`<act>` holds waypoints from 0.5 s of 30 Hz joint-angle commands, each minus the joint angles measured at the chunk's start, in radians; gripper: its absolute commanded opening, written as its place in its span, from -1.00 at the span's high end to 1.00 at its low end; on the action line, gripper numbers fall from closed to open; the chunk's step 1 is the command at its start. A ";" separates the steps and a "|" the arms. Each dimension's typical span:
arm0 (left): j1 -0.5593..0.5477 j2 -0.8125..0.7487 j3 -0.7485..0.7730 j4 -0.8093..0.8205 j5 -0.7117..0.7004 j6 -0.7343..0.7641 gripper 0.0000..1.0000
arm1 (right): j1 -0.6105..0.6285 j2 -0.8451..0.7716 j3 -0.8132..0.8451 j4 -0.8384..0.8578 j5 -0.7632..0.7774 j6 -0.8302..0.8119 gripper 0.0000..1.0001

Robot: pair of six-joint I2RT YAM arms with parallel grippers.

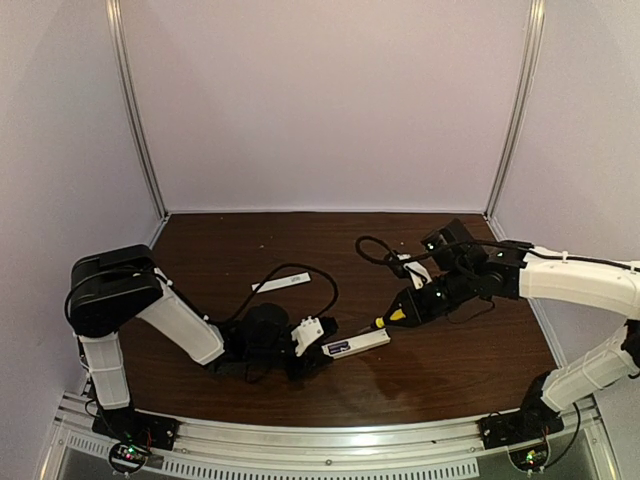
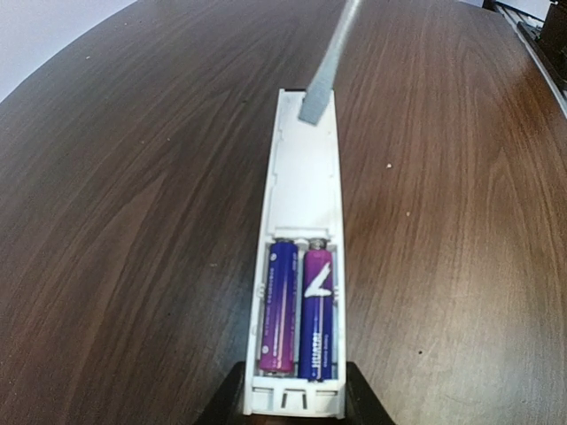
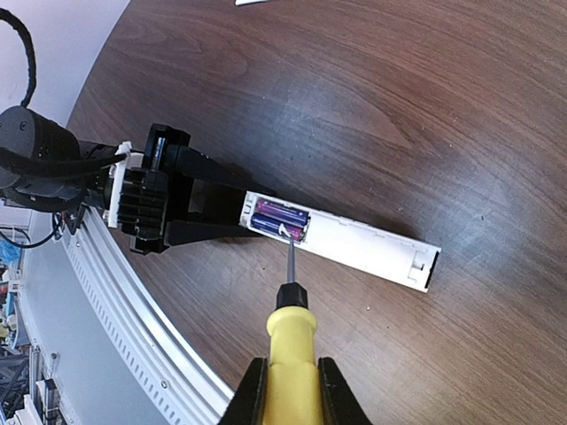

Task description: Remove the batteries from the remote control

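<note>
The white remote control [image 2: 301,195] lies on the table with its back open. Two bluish-purple batteries [image 2: 298,310] sit side by side in the compartment at its near end. My left gripper [image 2: 295,403] is shut on that end of the remote. My right gripper [image 3: 288,390] is shut on the yellow-handled screwdriver [image 3: 291,341]. The blade [image 2: 323,80] points at the remote, and its tip shows by the batteries [image 3: 279,220] in the right wrist view. I cannot tell if it touches. In the top view the remote [image 1: 355,345] lies between the left gripper [image 1: 318,340] and the right gripper [image 1: 415,305].
The thin white cover strip [image 1: 282,283] lies on the table behind the left arm. Black cables loop near both wrists [image 1: 375,250]. The metal rail of the table's front edge [image 3: 133,328] runs close to the left gripper.
</note>
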 commanded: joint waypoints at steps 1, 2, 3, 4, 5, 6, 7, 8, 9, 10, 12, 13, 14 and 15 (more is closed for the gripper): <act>-0.006 0.015 0.003 0.026 0.003 0.015 1.00 | 0.013 0.027 -0.004 0.001 -0.024 0.029 1.00; -0.007 0.015 0.002 0.027 0.002 0.018 1.00 | 0.016 0.033 -0.003 0.001 -0.020 0.035 1.00; -0.006 0.015 0.002 0.027 0.001 0.017 1.00 | 0.017 0.038 -0.004 0.000 -0.017 0.040 1.00; -0.007 0.015 0.001 0.028 0.000 0.016 1.00 | 0.017 0.042 -0.004 0.002 -0.015 0.047 1.00; -0.006 0.015 -0.001 0.030 0.000 0.015 1.00 | 0.018 0.046 -0.006 0.006 -0.016 0.053 1.00; -0.007 0.015 -0.002 0.033 0.000 0.015 1.00 | 0.020 0.050 -0.006 0.008 -0.018 0.058 1.00; -0.007 0.016 -0.004 0.037 0.000 0.015 1.00 | 0.022 0.053 -0.005 0.011 -0.020 0.062 1.00; -0.008 0.016 -0.007 0.042 -0.002 0.015 1.00 | 0.024 0.056 -0.004 0.013 -0.022 0.065 1.00; -0.010 0.016 -0.008 0.044 -0.005 0.013 1.00 | 0.026 0.059 -0.002 0.013 -0.023 0.067 1.00; -0.010 0.017 -0.009 0.043 -0.008 0.013 1.00 | 0.029 0.061 -0.001 0.014 -0.021 0.066 1.00; -0.012 0.018 -0.007 0.041 -0.010 0.013 1.00 | 0.031 0.069 0.001 0.014 -0.020 0.068 1.00; -0.013 0.018 -0.008 0.040 -0.009 0.013 1.00 | 0.032 0.073 0.001 0.018 -0.020 0.071 1.00; -0.014 0.018 -0.008 0.041 -0.008 0.015 1.00 | 0.034 0.078 0.001 0.021 -0.022 0.072 1.00; -0.014 0.018 -0.010 0.044 -0.009 0.015 1.00 | 0.036 0.082 0.000 0.026 -0.023 0.075 1.00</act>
